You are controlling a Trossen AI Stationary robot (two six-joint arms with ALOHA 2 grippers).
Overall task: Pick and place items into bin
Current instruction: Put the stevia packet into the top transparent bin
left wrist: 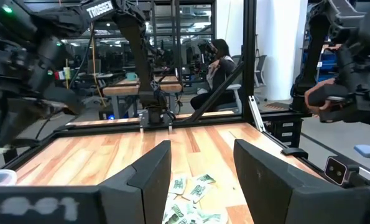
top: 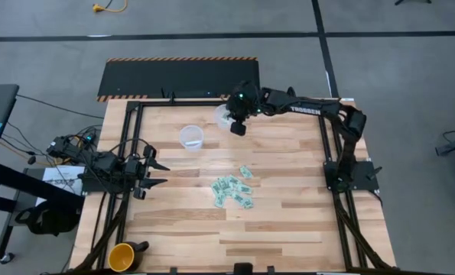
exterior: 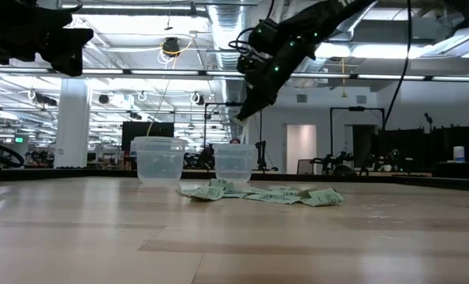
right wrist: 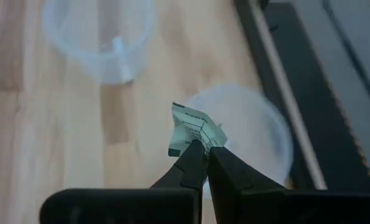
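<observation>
One packet (right wrist: 194, 129) in right fingers (right wrist: 202, 163); two tubs (top: 191, 137); left fingers (left wrist: 200, 180) apart, idle.

Open air lies below my right gripper (right wrist: 200, 149), with only two clear cups (top: 191, 137), a mug and the packet pile (top: 232, 189) interrupting the bare table (top: 288, 229)

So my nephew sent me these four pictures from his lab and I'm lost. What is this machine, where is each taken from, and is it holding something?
It is two robot arms at a wooden table. One picture looks down from above, one sits at table height, and two come from cameras on the wrists. The right claw is shut on one green-and-white packet, above a clear tub. A second clear tub stands nearby. More packets lie in a loose pile mid-table. The left claw waits open at the table's left edge.
</observation>
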